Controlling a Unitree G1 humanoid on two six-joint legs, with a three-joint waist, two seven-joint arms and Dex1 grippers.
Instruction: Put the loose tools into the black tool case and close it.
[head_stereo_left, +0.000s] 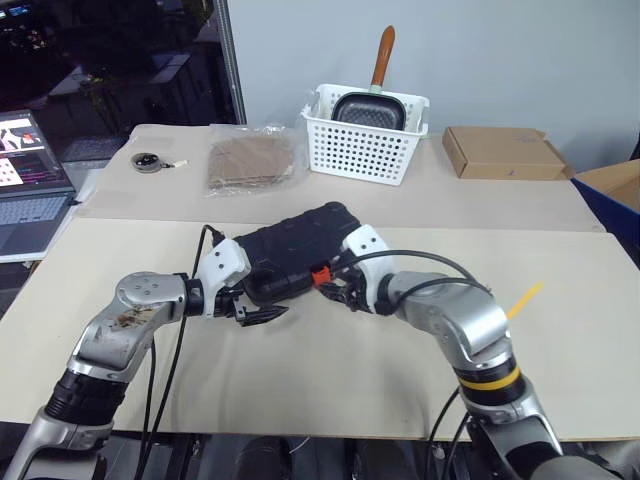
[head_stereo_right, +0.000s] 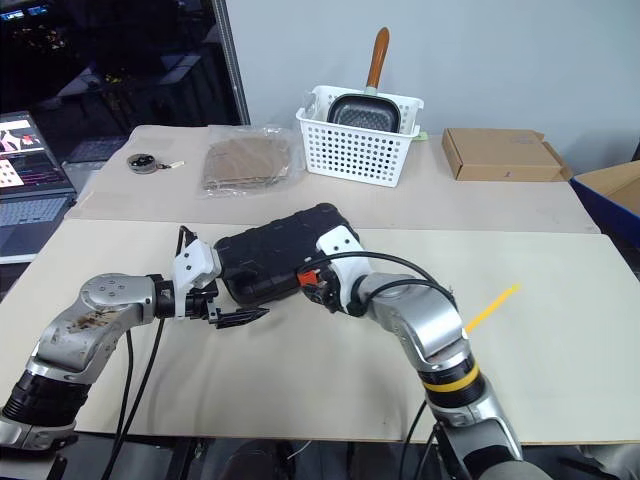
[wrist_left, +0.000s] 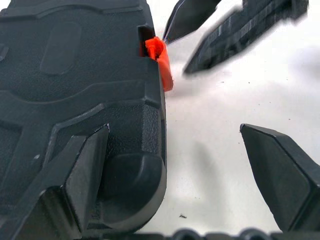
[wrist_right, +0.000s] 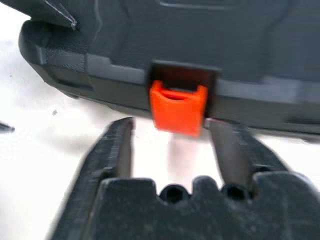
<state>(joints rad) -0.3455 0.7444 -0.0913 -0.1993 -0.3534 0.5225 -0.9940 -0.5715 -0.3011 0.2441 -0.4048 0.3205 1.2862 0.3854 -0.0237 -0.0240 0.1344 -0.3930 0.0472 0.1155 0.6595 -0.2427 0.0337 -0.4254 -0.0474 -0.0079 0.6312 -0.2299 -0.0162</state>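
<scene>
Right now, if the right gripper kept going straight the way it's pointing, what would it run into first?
Most likely the orange latch on the front edge of the closed black tool case. The right gripper has its fingers open on either side of the latch, just short of it, though the exact gap is unclear.

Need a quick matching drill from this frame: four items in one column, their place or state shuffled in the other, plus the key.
Things:
1. black tool case
2. orange latch
3. pan
4. cardboard box

Places or states:
A. standing in the white basket
B. lid down, lying between the two grippers
C. flat on the far table, to the right of the basket
D. on the case's front edge, just ahead of the right gripper

Pairs: 1-B, 2-D, 3-A, 4-C
</scene>
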